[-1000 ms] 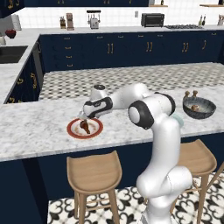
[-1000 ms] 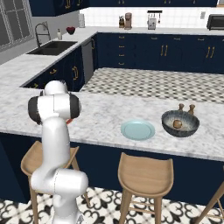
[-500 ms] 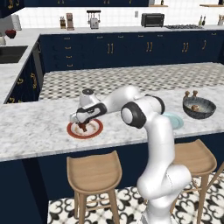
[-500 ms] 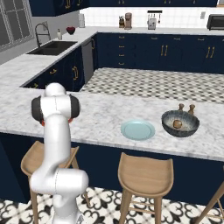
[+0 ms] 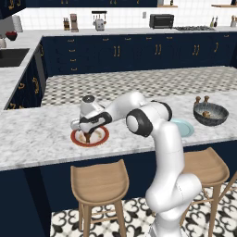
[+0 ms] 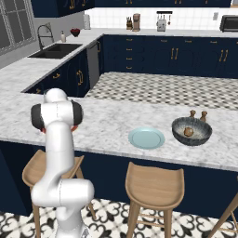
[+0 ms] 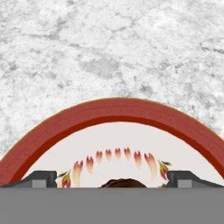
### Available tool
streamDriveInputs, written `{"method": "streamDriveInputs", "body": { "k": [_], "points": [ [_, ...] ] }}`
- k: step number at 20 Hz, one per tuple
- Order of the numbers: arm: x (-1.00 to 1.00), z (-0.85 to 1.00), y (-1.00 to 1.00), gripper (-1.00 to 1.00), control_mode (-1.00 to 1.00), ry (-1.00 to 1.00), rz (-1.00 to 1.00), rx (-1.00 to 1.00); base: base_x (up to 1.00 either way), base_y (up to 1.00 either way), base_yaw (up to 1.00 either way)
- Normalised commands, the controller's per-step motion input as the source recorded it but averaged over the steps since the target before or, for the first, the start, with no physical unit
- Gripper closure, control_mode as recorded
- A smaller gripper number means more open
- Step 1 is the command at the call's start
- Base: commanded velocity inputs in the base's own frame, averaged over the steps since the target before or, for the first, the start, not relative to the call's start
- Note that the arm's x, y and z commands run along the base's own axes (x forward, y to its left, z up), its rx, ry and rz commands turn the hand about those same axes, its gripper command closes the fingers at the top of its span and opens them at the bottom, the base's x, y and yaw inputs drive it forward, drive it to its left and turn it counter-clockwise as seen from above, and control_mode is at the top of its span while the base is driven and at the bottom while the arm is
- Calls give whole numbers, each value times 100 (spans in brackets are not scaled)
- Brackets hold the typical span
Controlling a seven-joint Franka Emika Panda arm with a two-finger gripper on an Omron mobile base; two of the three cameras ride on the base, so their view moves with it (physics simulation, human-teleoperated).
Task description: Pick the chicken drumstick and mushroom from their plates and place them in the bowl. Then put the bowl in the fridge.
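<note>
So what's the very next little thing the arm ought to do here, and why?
Probably lower a touch more and close its fingers. The gripper hangs open just over the red-rimmed plate, and in the hand view the chicken drumstick peeks up between the two fingertips, not yet gripped. The mushroom already lies in the bowl, so the drumstick is what remains.
</note>
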Motion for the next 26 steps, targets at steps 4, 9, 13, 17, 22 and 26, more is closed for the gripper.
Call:
{"method": "streamDriveInputs", "body": {
  "k": [4,9,13,17,22,26],
  "points": [
    [-33,5,0,-100,-100,-11,-10,0,0,0,0],
    [-13,0,0,-100,-100,-5,-11,0,0,0,0],
    [-3,0,-4,-100,-100,0,-12,0,0,0,0],
    [0,0,-1,-100,-100,0,-12,0,0,0,0],
    [0,-2,0,-100,-100,0,-12,3,0,0,0],
    [6,-21,-4,-100,-100,5,-10,8,0,0,0]
  ]
}}
